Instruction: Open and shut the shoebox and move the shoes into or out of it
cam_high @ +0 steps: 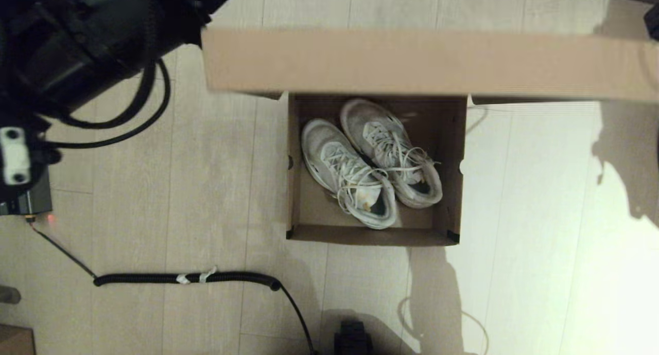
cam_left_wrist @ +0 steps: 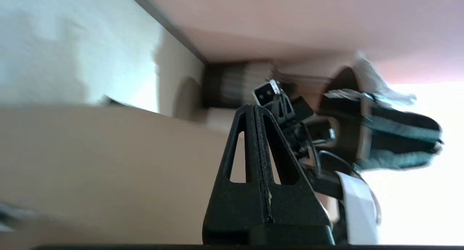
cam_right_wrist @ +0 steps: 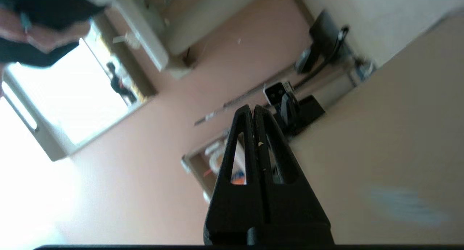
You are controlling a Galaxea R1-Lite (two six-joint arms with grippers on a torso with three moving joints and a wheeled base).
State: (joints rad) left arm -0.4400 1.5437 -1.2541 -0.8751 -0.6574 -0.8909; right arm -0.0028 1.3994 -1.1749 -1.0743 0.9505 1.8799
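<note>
1. Pale plank floor (cam_high: 206, 190) underfoot, carrying the shoebox (cam_high: 298, 211), open, lid (cam_high: 422, 61) raised toward the far side.
2. Inside: the shoes (cam_high: 370, 164), side by side and touching, long axes slanting, toes toward the far-left corner, heels toward the near-right.
3. Left gripper (cam_left_wrist: 256, 110) with fingers pressed together on the lid's left end; right gripper (cam_right_wrist: 252, 110) likewise closed on the lid's right end, barely in the head view.
4. Shoes below and nearer than both grippers, roughly midway; neither arm clearly closer.
5. Coiled black cable (cam_high: 185, 278) on the floor, near-left, apart from the box.
</note>
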